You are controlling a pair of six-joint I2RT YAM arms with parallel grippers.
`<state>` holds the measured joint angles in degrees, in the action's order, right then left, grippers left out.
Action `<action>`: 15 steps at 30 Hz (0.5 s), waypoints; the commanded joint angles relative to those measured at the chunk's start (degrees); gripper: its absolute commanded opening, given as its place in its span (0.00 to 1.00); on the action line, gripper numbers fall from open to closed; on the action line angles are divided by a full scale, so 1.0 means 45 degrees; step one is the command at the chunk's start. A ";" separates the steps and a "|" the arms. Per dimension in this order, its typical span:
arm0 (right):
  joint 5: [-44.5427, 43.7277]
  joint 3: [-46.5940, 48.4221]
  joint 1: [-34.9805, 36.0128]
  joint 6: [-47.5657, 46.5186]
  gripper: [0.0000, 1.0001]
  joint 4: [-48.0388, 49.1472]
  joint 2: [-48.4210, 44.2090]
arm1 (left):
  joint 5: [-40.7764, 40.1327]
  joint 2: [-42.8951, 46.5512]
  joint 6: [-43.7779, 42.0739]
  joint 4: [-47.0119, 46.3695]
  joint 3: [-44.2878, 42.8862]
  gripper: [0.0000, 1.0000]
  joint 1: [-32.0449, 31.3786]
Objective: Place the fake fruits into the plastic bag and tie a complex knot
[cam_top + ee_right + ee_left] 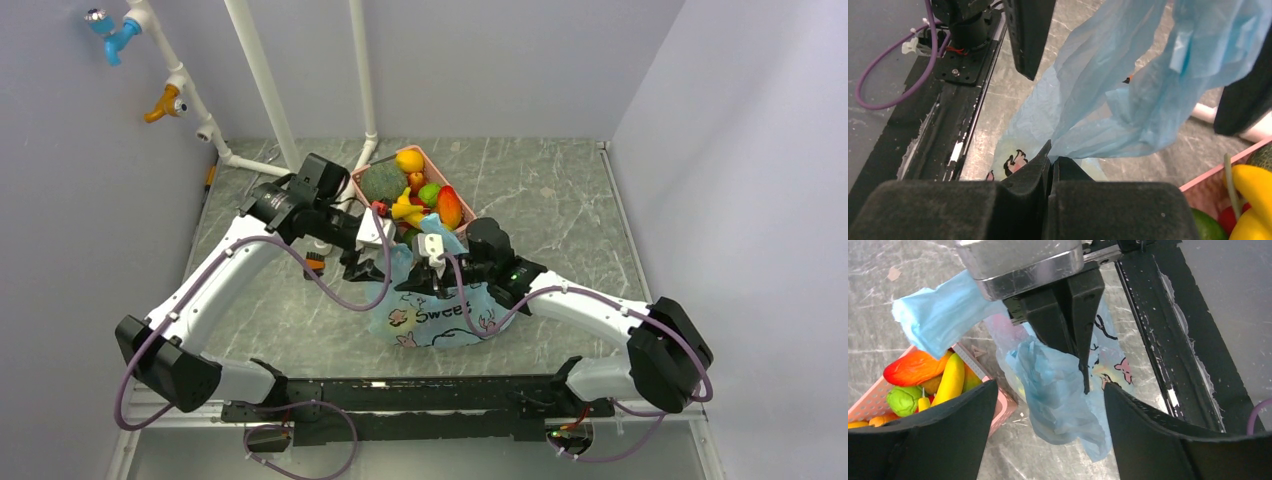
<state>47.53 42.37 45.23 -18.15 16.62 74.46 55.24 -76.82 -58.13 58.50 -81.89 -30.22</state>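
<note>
Counting the items on the table (560, 210) gives one plastic bag (435, 318), one pink basket (1005, 410), one orange-and-black brush, two arms and two hands. The fake fruits (412, 190) are heaped in the basket, which stands just behind the bag. At least six pieces can be told apart: one dark green melon (383, 182), one orange (409, 159), one lime (430, 193), one red-yellow mango (450, 207), yellow bananas (407, 211) and one small red piece (415, 181). The bag lies near the middle of the table with its printed "Sweet" side up, and its light-blue top is drawn upward between the two hands. The right hand (1050, 162) is closed tight, pinching a fold of the bag's blue film. The left hand (1050, 390) stands wide, with crumpled film hanging in the gap; contact with its pads cannot be confirmed. Two blue strips of the bag show in the left wrist view, one bunched under the right hand and one jutting toward the basket. White pipes (255, 70) rise at the back left, and a black rail (420, 395) runs along the near edge. Both hands and the raised film cover the bag's mouth from above. Whether any fruit lies inside the bag cannot be made out, nor can the number of bananas.
</note>
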 commanded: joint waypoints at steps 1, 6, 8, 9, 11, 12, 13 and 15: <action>0.0833 0.0778 0.0083 -0.1641 0.00 -0.0626 0.0090 | 0.0914 -0.0082 -0.2447 0.1504 -0.0865 0.77 -0.0241; 0.0538 0.0995 -0.0018 -0.1187 0.00 -0.0339 0.0238 | 0.1435 -0.0249 -0.2441 0.2397 -0.0827 0.39 -0.0794; -0.0148 0.0891 -0.0215 -0.0284 0.10 0.0036 0.0036 | 0.1479 -0.0100 -0.0774 0.1702 -0.0457 0.16 -0.0737; -0.0688 0.0726 -0.0307 0.0425 0.24 0.0283 -0.0120 | 0.1506 0.0080 0.0369 0.1059 -0.0189 0.05 -0.0613; -0.1925 0.0214 -0.0364 0.2243 0.60 0.0746 -0.0719 | 0.1286 0.0986 0.3772 -0.1902 0.1044 0.00 -0.0207; -0.2426 -0.0062 -0.0347 0.3034 0.72 0.1073 -0.0944 | 0.0862 0.1700 0.5690 -0.3742 0.2025 0.00 -0.0007; -0.2748 -0.0380 -0.0330 0.3792 0.82 0.1460 -0.1243 | 0.0362 0.2383 0.7139 -0.5532 0.2968 0.00 0.0098; -0.3371 -0.0860 -0.0202 0.5285 0.89 0.2218 -0.1679 | -0.0991 0.3553 0.9400 -0.8426 0.4583 0.00 0.0147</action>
<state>40.25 41.85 43.86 -9.65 17.26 72.23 57.56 -70.85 -43.13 48.29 -71.37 -30.85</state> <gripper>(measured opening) 0.832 0.012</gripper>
